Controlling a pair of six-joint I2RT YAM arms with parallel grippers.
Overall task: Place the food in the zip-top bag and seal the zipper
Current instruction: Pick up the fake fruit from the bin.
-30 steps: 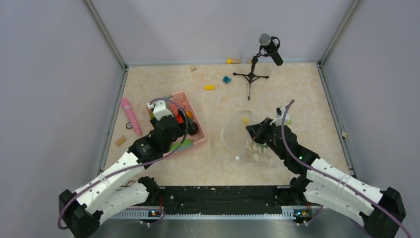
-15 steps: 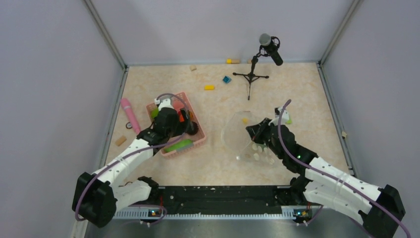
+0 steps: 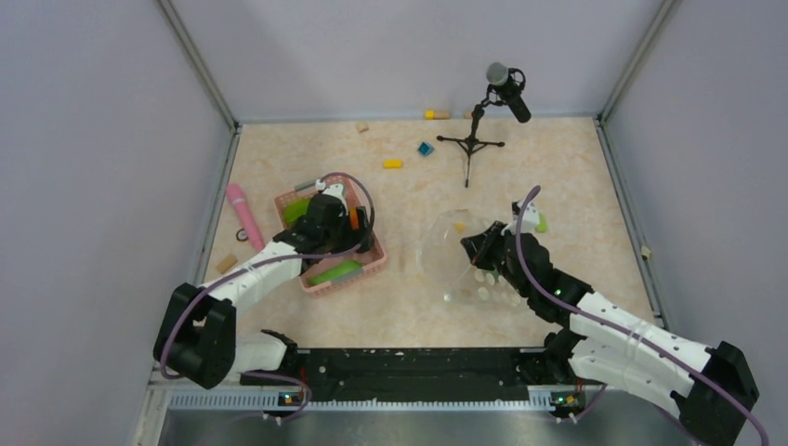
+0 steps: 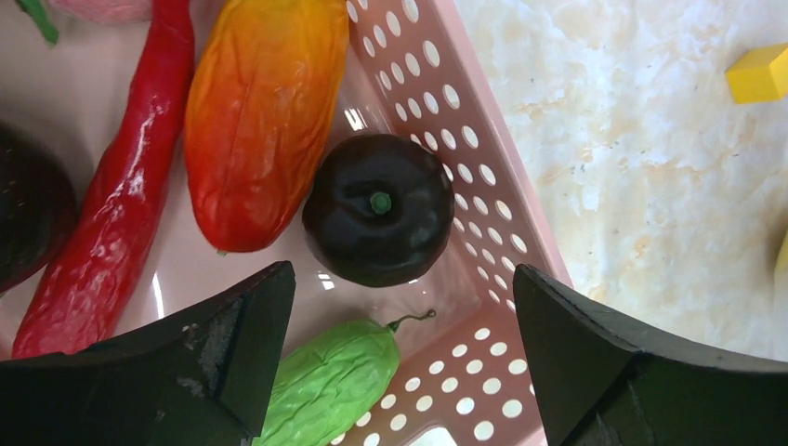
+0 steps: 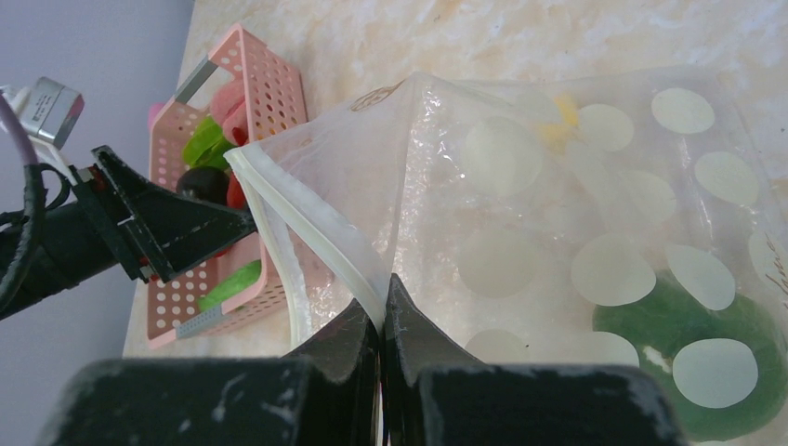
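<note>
The left hand hung wide open, holding nothing, over the dark round fruit in the pink basket. The right hand pinched the zipper of the zip-top bag.

My top cam looks down from above and behind the arm bases, whole bench in frame. Left wrist cam sits very close, facing down into the pink basket. Right wrist cam looks low across the zip-top bag toward that basket. All three views share it.
</note>
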